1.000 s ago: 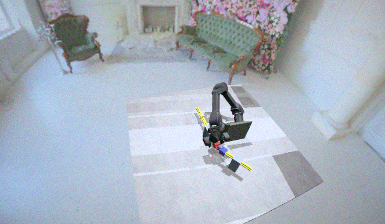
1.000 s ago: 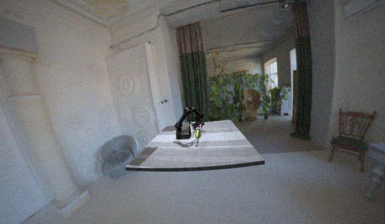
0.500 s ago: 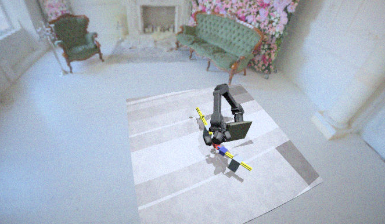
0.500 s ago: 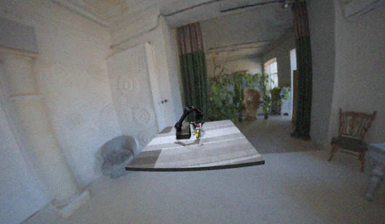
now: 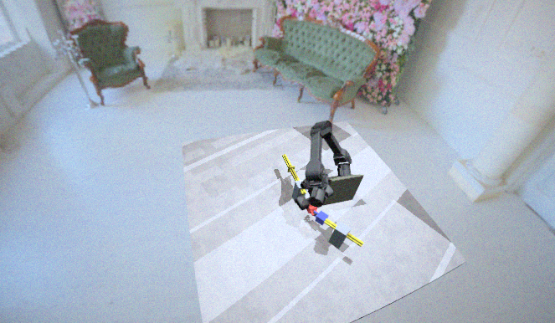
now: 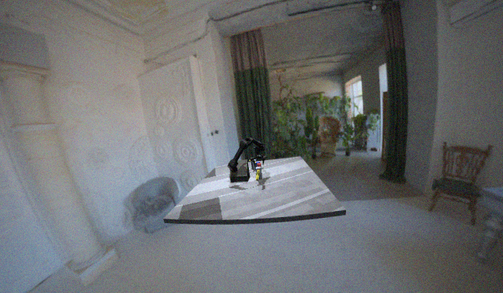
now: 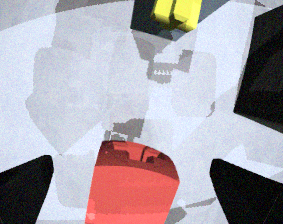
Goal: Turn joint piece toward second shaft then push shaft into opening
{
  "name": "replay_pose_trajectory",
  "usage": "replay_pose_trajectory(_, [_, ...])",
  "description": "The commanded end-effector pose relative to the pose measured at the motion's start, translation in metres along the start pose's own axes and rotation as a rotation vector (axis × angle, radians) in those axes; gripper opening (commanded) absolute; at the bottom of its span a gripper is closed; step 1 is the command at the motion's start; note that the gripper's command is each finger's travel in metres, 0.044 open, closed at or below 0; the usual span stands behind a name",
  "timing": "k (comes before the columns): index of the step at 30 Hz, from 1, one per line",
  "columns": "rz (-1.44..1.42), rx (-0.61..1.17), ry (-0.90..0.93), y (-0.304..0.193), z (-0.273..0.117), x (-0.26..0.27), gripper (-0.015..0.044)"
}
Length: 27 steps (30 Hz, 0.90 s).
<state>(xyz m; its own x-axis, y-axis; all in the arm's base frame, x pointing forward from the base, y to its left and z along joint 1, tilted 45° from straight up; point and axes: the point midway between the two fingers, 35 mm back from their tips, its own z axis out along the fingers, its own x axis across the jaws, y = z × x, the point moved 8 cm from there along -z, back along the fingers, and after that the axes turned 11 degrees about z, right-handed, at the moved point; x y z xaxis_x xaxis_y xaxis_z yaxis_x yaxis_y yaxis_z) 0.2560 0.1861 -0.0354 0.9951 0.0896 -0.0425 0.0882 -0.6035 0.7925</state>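
Note:
The red joint piece [image 5: 311,209] [image 6: 259,165] [image 7: 132,192] sits beside the blue part [image 5: 321,217] on the end of the first yellow shaft [image 5: 355,239], which is held by a dark block [image 5: 337,239]. In the wrist view its slotted opening faces the upper part of the picture, towards the second shaft. The second yellow shaft [image 5: 287,161] [image 6: 258,175] [image 7: 189,15] passes through its dark block [image 5: 296,192] [image 7: 142,17], its end apart from the red piece. My gripper [image 7: 132,167] is open, one finger on each side of the red piece with gaps between. Exact alignment cannot be told.
The arm's dark base plate [image 5: 346,189] stands right of the gripper in the top view. The striped table [image 5: 241,268] [image 6: 279,201] carries the blocks and the arm, with shadows across it. A dark shape [image 7: 267,75] fills the right side of the wrist view.

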Motion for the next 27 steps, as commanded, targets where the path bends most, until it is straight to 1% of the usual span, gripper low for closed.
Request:
replay_pose_trajectory(1, [-0.104, 0.02, 0.01, 0.002, -0.013, 0.002, 0.044])
replay_pose_trajectory(27, [-0.988, 0.098, 0.063, 0.021, -0.09, 0.001, 0.044])
